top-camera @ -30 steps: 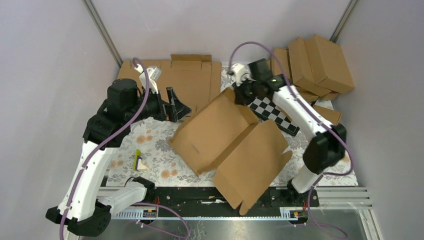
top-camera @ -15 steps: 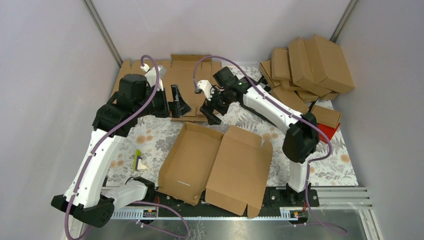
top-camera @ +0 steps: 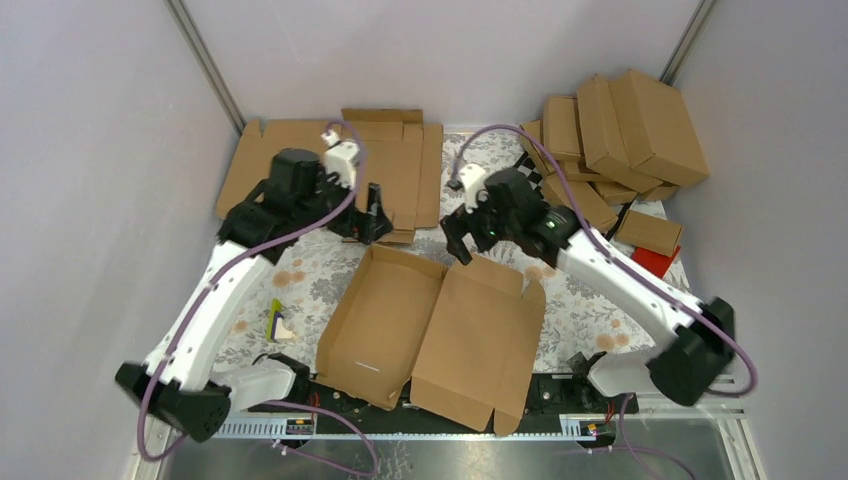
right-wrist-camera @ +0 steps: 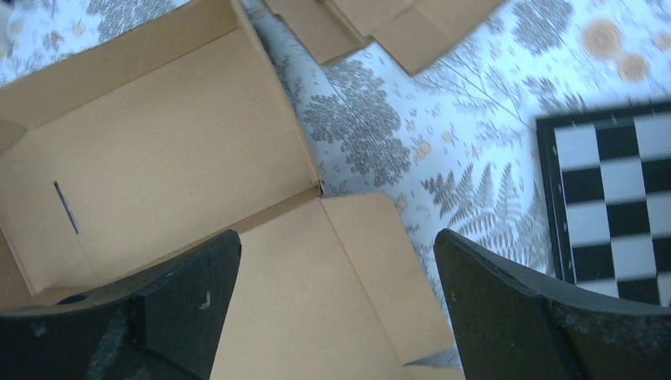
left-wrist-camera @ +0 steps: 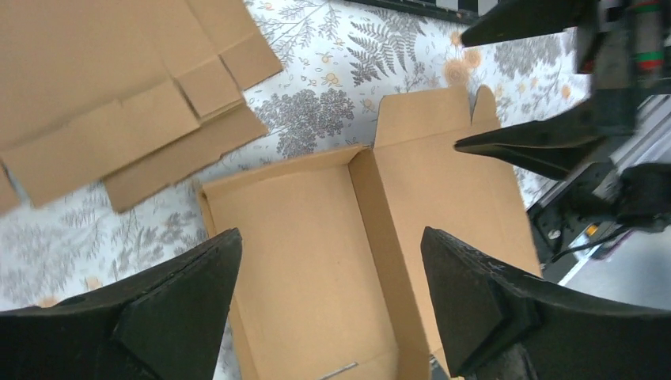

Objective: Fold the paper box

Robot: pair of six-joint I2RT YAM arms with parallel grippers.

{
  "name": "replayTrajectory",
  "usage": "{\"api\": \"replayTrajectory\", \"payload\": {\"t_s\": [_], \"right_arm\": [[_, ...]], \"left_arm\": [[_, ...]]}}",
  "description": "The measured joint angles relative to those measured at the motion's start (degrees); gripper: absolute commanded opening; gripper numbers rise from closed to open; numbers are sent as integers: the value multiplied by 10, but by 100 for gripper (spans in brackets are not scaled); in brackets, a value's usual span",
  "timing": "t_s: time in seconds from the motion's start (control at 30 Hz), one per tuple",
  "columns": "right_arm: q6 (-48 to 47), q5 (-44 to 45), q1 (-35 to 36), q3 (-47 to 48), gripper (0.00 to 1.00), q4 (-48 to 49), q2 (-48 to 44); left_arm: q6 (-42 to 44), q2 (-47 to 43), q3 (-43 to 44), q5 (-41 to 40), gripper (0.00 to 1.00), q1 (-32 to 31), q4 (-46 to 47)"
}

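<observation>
Both spread, left claw (left-wrist-camera: 330,234) and right claw (right-wrist-camera: 337,233) hang by the paper box (top-camera: 430,325), flat cardboard (top-camera: 385,160) behind, checkered board (right-wrist-camera: 609,198) beside

One open paper box (top-camera: 430,320), one checkered board (right-wrist-camera: 609,198), one red block (top-camera: 655,262), one small yellow-green item (top-camera: 277,322).

My floral-cloth table (top-camera: 310,285) carries: paper box (top-camera: 430,325), open, at 6 o'clock; flat cardboard sheets (top-camera: 400,160) at 11 o'clock; stacked brown cartons (top-camera: 640,125) at 2 o'clock; red block (top-camera: 660,262) at 3 o'clock; small yellow-green item (top-camera: 277,322) at 8 o'clock.
</observation>
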Motion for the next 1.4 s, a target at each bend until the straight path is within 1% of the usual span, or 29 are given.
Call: {"api": "replayTrajectory", "payload": {"t_s": [0.03,0.1,0.2,0.33,0.5,0.6,0.7,0.87,0.97,1.17,1.3,1.37,1.4], "right_arm": [[27,16,0,-35,100,22,-33],[64,38,-2,-82,100,50,-82],[119,59,-4,-151,100,84,-166],[167,68,-5,-202,100,108,-255],[207,71,-5,-257,99,121,-352],[218,85,-5,-277,99,120,-402],[220,101,-5,-279,100,115,-434],[218,125,-5,-279,100,103,-471],[216,134,-5,-283,100,102,-488],[212,137,-5,-288,100,100,-500],[211,137,-5,-291,100,100,-501],[211,137,-5,-292,100,100,-502],[211,137,-5,-292,100,100,-503]], "left_arm": [[18,18,4,-4,91,-10,7],[60,65,25,-18,90,-43,12],[151,163,57,-28,87,-102,11],[264,266,89,-34,84,-152,-15],[385,363,149,-65,83,-158,-63],[428,401,151,-85,83,-157,-69],[450,432,152,-89,82,-155,-71],[474,476,154,-103,74,-155,-72],[482,483,151,-107,72,-155,-67],[492,483,117,-124,63,-155,-38],[500,483,95,-144,51,-155,-26],[504,483,80,-151,41,-155,-16],[505,483,73,-154,34,-155,-14]]}}
